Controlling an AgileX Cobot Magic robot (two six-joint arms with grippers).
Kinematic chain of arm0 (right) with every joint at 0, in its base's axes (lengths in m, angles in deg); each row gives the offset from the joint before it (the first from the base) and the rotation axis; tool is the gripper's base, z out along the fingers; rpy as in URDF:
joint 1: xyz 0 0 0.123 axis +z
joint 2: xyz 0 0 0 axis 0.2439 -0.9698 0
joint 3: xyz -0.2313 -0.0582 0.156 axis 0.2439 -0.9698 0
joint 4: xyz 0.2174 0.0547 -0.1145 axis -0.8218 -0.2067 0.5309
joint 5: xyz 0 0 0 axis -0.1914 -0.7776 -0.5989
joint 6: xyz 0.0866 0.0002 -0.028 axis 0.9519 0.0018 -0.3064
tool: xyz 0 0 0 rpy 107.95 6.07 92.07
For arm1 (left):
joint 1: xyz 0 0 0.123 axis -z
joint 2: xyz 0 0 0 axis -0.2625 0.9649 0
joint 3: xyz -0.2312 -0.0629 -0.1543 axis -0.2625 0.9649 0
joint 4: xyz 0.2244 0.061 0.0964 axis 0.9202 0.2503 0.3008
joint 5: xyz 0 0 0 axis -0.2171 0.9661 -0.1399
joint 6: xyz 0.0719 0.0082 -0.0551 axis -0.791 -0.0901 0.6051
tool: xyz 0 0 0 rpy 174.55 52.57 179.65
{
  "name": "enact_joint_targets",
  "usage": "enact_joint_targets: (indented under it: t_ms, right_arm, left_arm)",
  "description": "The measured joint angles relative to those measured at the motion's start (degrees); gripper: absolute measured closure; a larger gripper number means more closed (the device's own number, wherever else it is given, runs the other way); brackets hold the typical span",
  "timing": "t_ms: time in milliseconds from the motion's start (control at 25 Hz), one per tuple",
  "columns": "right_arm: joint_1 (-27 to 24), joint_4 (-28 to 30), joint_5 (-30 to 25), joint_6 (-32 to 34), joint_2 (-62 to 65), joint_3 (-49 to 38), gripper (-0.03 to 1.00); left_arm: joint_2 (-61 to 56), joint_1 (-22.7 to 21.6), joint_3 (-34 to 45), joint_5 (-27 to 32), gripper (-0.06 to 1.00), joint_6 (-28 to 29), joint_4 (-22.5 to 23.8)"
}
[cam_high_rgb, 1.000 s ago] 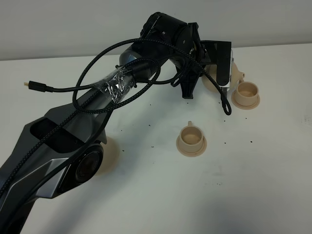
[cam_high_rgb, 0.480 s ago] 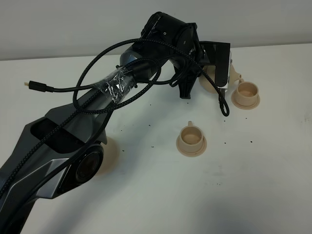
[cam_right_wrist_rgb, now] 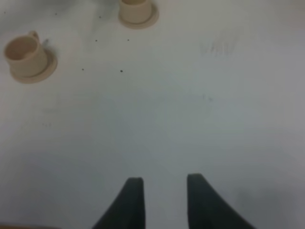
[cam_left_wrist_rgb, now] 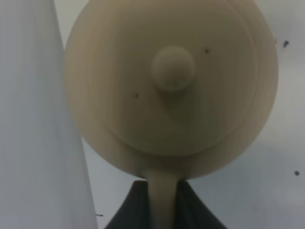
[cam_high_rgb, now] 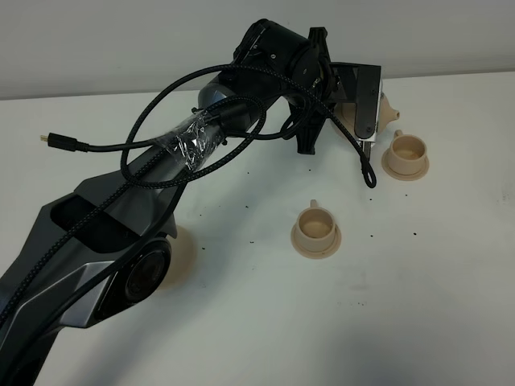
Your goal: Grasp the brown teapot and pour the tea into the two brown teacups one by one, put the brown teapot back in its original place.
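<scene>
With the left gripper [cam_left_wrist_rgb: 162, 191] pinched narrow, holds the squat pale tan ceramic teapot [cam_left_wrist_rgb: 171, 86] by its loop handle.
Hangs it off the white table [cam_high_rgb: 418, 305], just beside the far small pale tan ceramic teacup [cam_high_rgb: 407, 148] on its round saucer, stubby spout toward that cup; sits well apart from the near matching teacup [cam_high_rgb: 315, 225]. With the right gripper [cam_right_wrist_rgb: 162, 188] open part way and gripping nothing, hovers over the table.

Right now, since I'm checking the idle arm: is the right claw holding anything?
No, the right wrist view shows the right claw open, with only bare table between its tips.
</scene>
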Motion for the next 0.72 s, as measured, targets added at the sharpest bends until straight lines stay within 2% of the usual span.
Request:
enact_joint_targets:
  t_ms: [720]
  right_arm:
    - [0.0,0.0,0.0,0.0,0.0,0.0,0.73]
  left_arm:
    - [0.0,1.7,0.0,-0.2,0.82,-4.3,2.7]
